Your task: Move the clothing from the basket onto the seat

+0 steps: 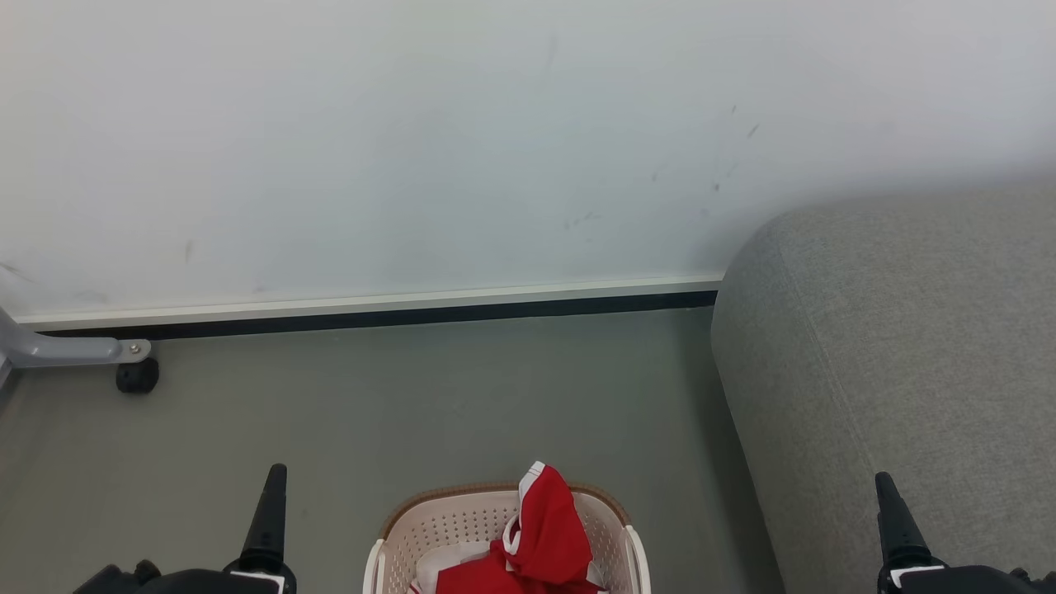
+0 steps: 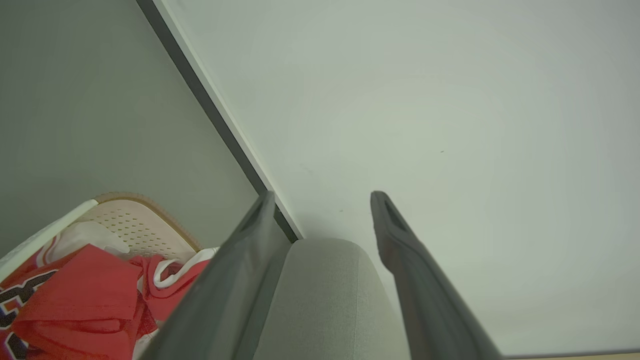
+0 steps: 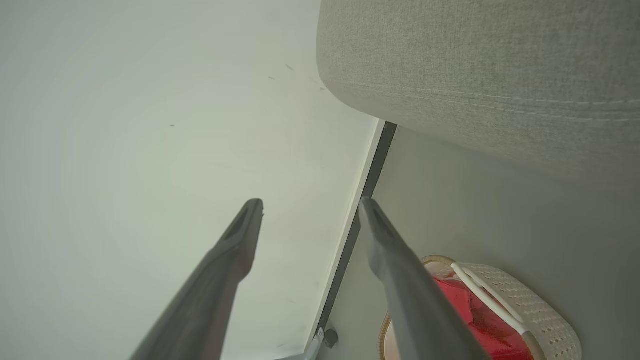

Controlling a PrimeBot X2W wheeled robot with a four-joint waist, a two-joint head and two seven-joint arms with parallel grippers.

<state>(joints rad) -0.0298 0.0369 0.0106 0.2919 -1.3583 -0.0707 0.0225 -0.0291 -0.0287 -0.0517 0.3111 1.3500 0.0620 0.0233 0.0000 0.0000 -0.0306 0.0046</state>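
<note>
The cream basket [image 1: 462, 528] with a brown rim stands on the floor at the bottom middle of the head view. Red clothing [image 1: 544, 536] with white trim is heaped in it, one piece peaking over the far rim. The grey fabric seat [image 1: 907, 346] rises to the right of the basket. My left gripper [image 2: 322, 200] is left of the basket and open, nothing between its fingers. My right gripper [image 3: 310, 205] is open and empty too, low in front of the seat [image 3: 475, 65]. The left wrist view shows the clothing [image 2: 85, 290], with dark lettering, in the basket [image 2: 135, 225].
A pale wall with a white-and-black baseboard [image 1: 371, 309] runs behind the grey floor [image 1: 454, 396]. A grey metal leg with a black caster [image 1: 136, 375] stands at the far left by the wall. Open floor lies between the basket and the wall.
</note>
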